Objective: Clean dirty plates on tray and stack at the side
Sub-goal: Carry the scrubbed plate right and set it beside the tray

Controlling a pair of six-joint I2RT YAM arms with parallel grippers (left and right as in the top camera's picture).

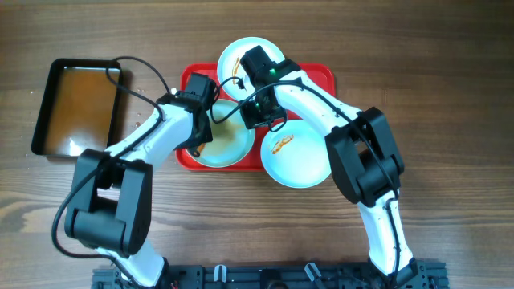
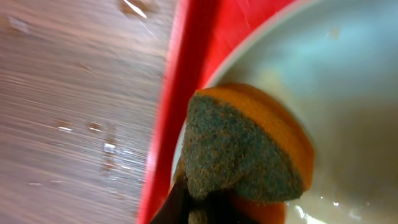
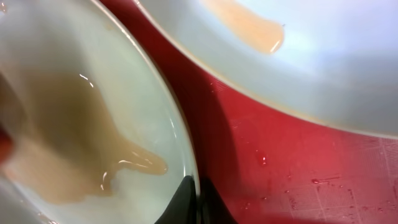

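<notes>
Overhead: the wooden table (image 1: 450, 80) has open boards to the right and near side. The red tray (image 1: 321, 74) sits at centre with a far plate (image 1: 233, 58), a near-left plate (image 1: 229, 148) and a right plate (image 1: 301, 160) overhanging its near rim. A black pan (image 1: 76, 108) lies apart at left. Left wrist: the left gripper (image 2: 196, 208) pinches a sponge (image 2: 242, 149) inside the near-left plate, beside the tray edge. Right wrist: the right gripper (image 3: 198, 200) pinches that plate's wet, brown-smeared rim.

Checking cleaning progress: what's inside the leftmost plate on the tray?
The plate holds an orange, dark-faced sponge and a brownish watery smear. Whatever lies under the sponge is hidden.
</notes>
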